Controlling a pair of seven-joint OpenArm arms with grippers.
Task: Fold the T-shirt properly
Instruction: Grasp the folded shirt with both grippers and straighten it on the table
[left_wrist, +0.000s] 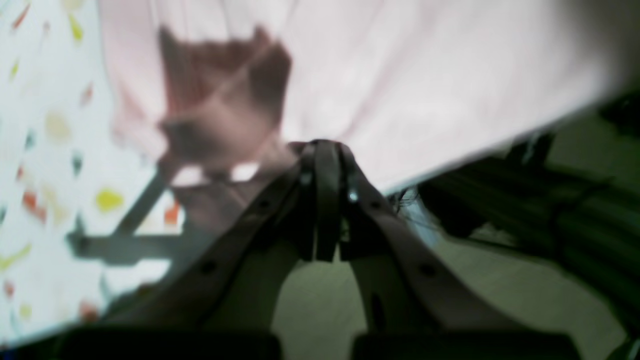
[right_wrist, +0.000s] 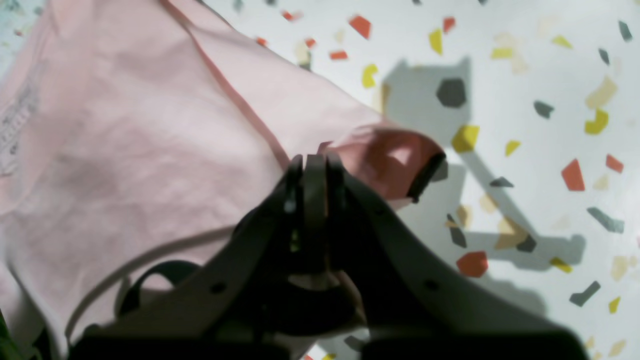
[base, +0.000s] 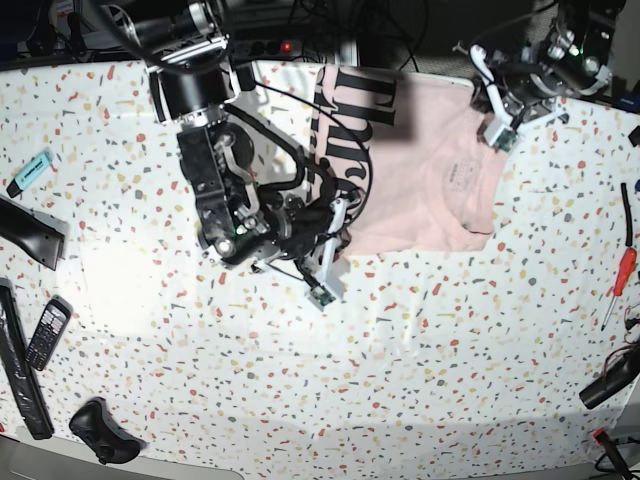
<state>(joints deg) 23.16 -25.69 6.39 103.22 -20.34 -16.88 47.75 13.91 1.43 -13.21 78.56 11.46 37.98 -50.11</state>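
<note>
Lying along the far left edge of the speckled table in the base view are a teal marker, a black bar, a small dark phone and a black controller-like object. Reaching in next to them, the right arm is stretching from the top left toward the middle, and the right gripper is sitting at the near-left edge of the T-shirt. In the right wrist view its jaws are pressing tightly together on a fold of the pink fabric, where a curl of cloth with a dark edge is sticking out beside the fingertips. The T-shirt is spreading across the upper middle of the table, its left portion turned over so that big black lettering is showing, its plain pink side facing up to the right. The left gripper is working at the shirt's far right corner, near the table's back edge; the blurred left wrist view is showing its jaws clenched on the shirt's hem. A red screwdriver is resting well apart at the right edge.
</note>
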